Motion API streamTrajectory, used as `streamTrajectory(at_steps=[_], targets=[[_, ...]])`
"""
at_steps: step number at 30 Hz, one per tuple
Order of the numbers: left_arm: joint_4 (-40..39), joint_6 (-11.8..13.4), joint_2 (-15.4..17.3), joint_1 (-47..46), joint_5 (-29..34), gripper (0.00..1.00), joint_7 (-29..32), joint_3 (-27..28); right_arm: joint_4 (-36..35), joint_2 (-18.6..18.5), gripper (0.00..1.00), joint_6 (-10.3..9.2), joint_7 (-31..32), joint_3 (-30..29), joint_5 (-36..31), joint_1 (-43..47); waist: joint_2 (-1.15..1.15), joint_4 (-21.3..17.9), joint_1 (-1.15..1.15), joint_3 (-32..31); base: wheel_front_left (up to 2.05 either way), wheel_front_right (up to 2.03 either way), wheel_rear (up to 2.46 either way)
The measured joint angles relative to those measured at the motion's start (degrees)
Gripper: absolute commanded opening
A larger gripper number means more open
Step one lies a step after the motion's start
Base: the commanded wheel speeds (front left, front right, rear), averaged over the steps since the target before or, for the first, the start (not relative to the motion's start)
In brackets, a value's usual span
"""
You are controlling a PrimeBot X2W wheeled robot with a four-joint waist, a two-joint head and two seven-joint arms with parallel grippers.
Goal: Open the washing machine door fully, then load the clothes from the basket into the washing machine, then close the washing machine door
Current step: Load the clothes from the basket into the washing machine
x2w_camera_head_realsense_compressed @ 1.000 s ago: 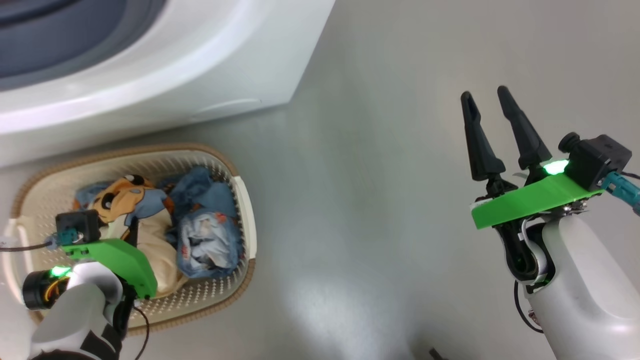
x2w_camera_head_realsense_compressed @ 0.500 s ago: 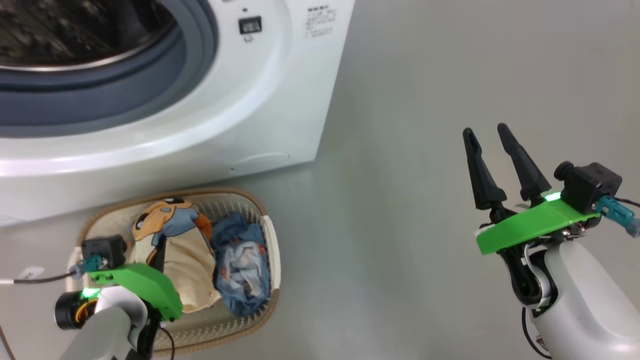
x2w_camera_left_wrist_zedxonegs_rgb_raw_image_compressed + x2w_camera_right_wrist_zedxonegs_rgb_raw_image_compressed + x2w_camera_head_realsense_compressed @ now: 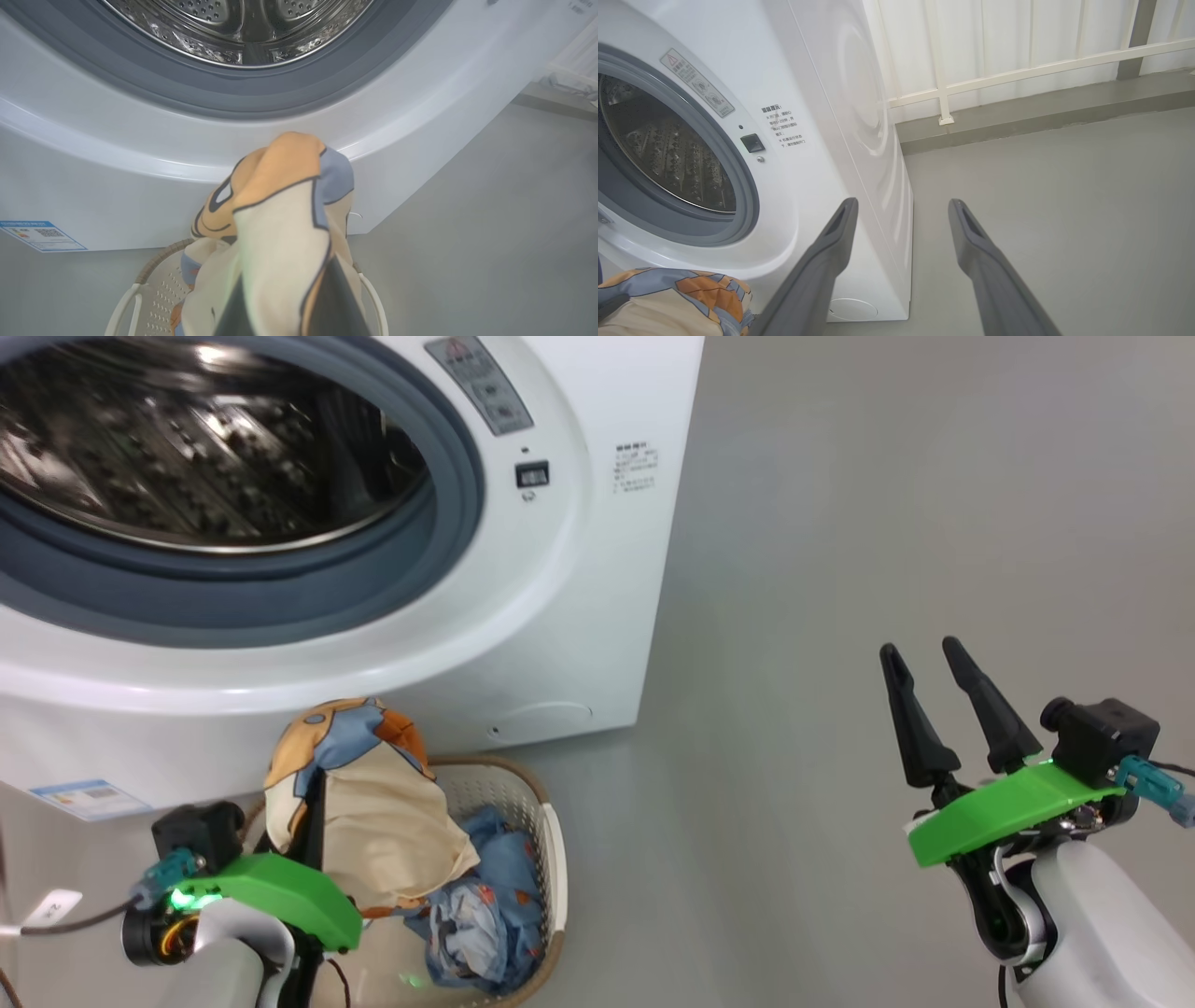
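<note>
My left gripper is shut on the cream garment with the orange-brown print, held up above the basket; the cloth drapes over both fingers. In the left wrist view the cream garment hangs just below the washing machine opening. The steel drum stands open inside its grey gasket; the door is out of view. A light blue garment lies in the basket. My right gripper is open over bare floor, far to the right, holding nothing.
A blue label sticker sits low on the machine's front. Grey floor stretches to the right of the machine. A white railing and wall run behind it in the right wrist view.
The head camera has tilted up, bringing the drum into view. My left gripper has lifted the cream garment out of the basket, up toward the opening. The right gripper stays open.
</note>
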Motion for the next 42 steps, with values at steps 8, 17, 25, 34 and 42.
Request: streamTrajectory(at_steps=[8,17,25,34,42], targets=[[-10.57,1.63,-0.75,6.03,1.86,0.0,0.0,1.75,0.53,-0.52,1.0,0.0,0.0,0.41,0.45,2.37,0.0,1.49,0.0,-4.95,0.0,0.0,0.0],[-22.03,4.15,-0.86,10.94,2.74,0.0,0.18,2.13,0.8,-0.99,1.0,0.0,0.0,0.73,1.52,4.09,0.0,2.34,0.0,-8.39,0.0,0.0,0.0],[-29.65,6.66,0.02,13.14,3.32,0.0,2.68,1.91,0.77,-1.98,1.0,0.0,0.0,1.15,1.52,4.09,0.0,2.32,0.01,-8.77,0.0,0.0,0.0],[-33.04,8.88,0.85,14.04,4.28,0.0,3.7,1.75,0.76,-2.54,1.0,0.0,0.0,2.12,1.54,4.09,0.0,2.07,0.01,-8.77,0.0,0.0,0.0],[-33.68,9.15,2.22,10.99,5.11,0.0,4.11,1.82,0.53,-3.02,1.0,0.0,0.0,2.48,1.62,3.98,0.0,1.7,0.01,-6.84,0.0,0.0,0.0]])
